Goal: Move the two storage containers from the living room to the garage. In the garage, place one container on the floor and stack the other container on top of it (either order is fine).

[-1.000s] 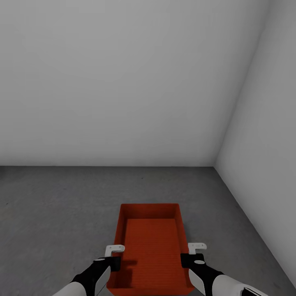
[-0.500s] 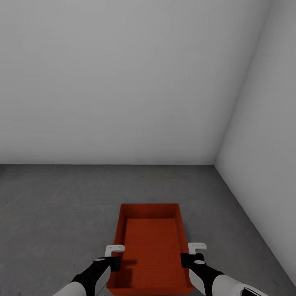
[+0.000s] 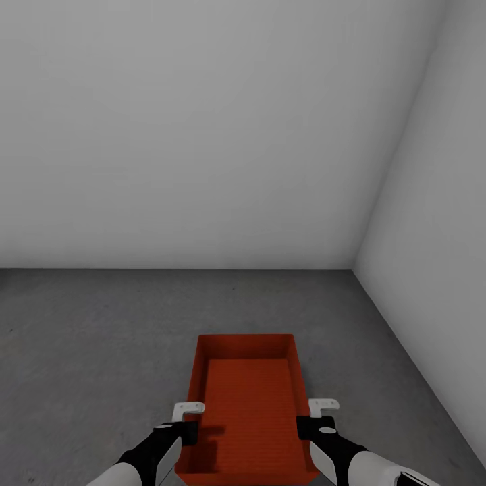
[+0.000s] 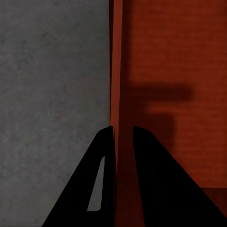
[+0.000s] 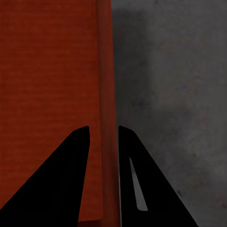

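One red-orange storage container (image 3: 248, 398), open-topped and empty, sits low in the head view over the dark grey garage floor (image 3: 88, 337). My left gripper (image 3: 187, 432) is shut on its left wall near the near end, and my right gripper (image 3: 307, 426) is shut on its right wall opposite. In the left wrist view the gripper (image 4: 123, 128) straddles the thin wall of the container (image 4: 165, 56). The right wrist view shows that gripper (image 5: 103, 127) pinching the container (image 5: 47, 71) wall likewise. Whether the bin rests on the floor or hangs just above it I cannot tell.
A plain grey-white back wall (image 3: 202, 135) meets a side wall (image 3: 439, 236) in a corner at the right. Bare floor stretches ahead of the bin and to its left; the side wall runs close along the right.
The line where floor meets wall sits slightly higher in the picture, a small shift of the camera. Grippers and container keep their places relative to each other.
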Available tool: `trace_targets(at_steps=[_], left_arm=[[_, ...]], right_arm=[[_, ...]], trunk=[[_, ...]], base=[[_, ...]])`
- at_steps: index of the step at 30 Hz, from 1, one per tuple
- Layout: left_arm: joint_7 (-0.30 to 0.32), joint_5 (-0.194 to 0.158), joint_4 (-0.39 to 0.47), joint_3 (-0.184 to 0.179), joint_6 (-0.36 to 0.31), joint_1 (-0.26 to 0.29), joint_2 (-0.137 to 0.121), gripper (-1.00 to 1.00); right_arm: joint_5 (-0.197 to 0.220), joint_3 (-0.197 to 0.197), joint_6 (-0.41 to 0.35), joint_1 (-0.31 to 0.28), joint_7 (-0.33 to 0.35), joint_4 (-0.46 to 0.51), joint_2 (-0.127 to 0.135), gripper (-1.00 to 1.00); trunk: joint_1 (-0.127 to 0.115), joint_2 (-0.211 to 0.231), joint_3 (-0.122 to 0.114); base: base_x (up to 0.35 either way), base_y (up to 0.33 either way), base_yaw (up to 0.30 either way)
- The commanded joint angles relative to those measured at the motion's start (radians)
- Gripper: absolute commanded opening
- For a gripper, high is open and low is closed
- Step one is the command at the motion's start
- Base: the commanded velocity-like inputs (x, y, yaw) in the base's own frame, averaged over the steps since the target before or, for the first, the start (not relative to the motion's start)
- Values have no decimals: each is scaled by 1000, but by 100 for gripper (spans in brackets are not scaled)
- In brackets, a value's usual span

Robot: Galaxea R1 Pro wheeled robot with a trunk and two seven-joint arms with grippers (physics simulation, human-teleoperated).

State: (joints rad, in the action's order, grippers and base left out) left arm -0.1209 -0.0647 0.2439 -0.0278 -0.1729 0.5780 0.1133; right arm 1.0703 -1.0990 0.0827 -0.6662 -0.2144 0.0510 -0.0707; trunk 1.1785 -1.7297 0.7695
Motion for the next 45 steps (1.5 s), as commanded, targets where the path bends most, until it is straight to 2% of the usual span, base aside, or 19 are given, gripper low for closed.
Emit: trace_targets(at_steps=[1, 15, 22, 32, 36, 45], left_arm=[[4, -18, 4, -21, -5, 0, 0, -100], [4, -18, 5, -21, -5, 0, 0, -100], [4, -18, 4, -21, -5, 0, 0, -100], [4, -18, 5, -21, -5, 0, 0, -100], [4, -18, 4, -21, -5, 0, 0, -100], [4, -18, 4, -21, -5, 0, 0, -100]], right_arm=[[23, -29, 5, -1, -10, -22, 0, -100], [23, -29, 5, -1, -10, -22, 0, -100], [23, -29, 5, -1, -10, -22, 0, -100], [23, -29, 6, 0, -10, -22, 0, -100], [23, -29, 6, -1, -10, -22, 0, -100], [23, -29, 6, -1, -10, -22, 0, -100]], trunk=[[0, 0, 1], [0, 0, 1], [27, -49, 23], [27, -49, 23], [42, -77, 35], [42, -77, 35]], base=[[0, 0, 0], [0, 0, 0], [0, 0, 0], [0, 0, 0], [0, 0, 0], [0, 0, 0]])
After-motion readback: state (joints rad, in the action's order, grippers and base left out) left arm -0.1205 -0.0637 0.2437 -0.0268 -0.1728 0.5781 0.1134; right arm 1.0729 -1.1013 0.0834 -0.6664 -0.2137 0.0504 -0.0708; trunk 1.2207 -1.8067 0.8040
